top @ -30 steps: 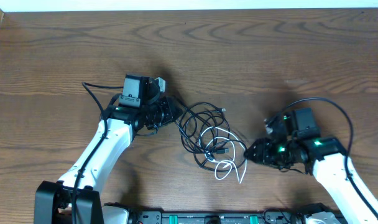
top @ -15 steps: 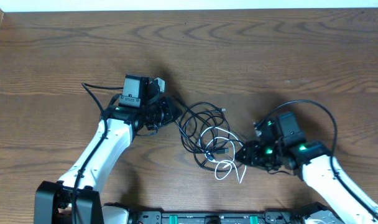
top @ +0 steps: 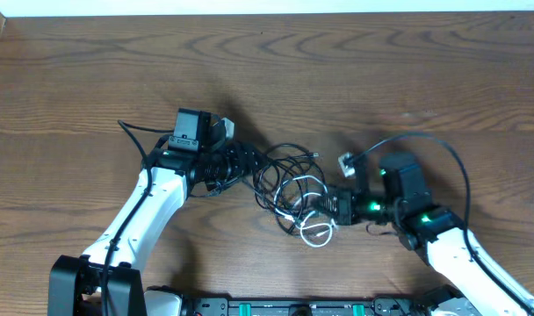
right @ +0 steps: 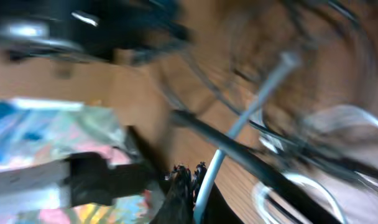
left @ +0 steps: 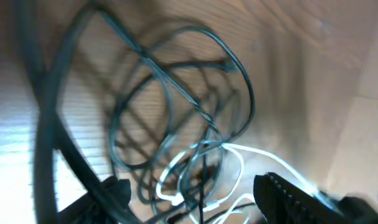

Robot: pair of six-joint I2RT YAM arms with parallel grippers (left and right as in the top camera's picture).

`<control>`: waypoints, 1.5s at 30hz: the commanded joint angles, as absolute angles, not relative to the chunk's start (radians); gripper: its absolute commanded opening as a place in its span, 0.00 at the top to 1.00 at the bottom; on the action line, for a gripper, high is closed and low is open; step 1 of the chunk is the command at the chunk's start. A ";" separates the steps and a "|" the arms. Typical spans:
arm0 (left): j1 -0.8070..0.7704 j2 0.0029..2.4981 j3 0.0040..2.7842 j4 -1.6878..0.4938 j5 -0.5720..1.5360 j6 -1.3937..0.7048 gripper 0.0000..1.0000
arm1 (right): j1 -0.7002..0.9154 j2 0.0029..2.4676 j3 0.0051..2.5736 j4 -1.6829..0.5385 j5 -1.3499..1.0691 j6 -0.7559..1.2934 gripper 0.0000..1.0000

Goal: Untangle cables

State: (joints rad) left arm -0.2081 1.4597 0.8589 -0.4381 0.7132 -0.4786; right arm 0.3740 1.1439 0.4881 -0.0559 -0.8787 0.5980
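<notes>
Two grippers flank the knot. On the left, the left gripper (top: 239, 163) sits against the tangle's edge, its fingers spread with black loops between them, probably placed to take one strand. The cables (top: 289, 175) lie heaped in the middle of the table (top: 381, 79), the white cable (top: 316, 233) nearest the front. The right gripper (top: 330, 207) noses into the right side; its claw is closed.

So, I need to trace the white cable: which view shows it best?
Overhead: the white cable shows its loops sharply among the black cables. The left wrist view shows the loops bright but blurred and cropped. The right wrist view is too smeared to tell.
</notes>
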 commanded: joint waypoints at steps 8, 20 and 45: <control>-0.342 1.465 0.855 -0.421 0.984 -0.031 0.30 | 0.249 1.113 0.492 -0.007 -1.005 0.618 0.99; -0.564 1.465 0.855 -0.353 0.867 0.075 0.30 | 0.138 1.113 0.492 -0.037 -0.941 0.661 0.99; -0.726 1.722 0.855 -0.094 0.274 -0.753 0.30 | 0.052 1.113 0.492 -0.071 -0.897 0.673 0.99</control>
State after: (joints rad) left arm -0.7219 1.6619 0.8577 -0.1059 0.3336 -0.6594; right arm 0.0620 1.1187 0.4881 -0.0704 -0.9077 0.6701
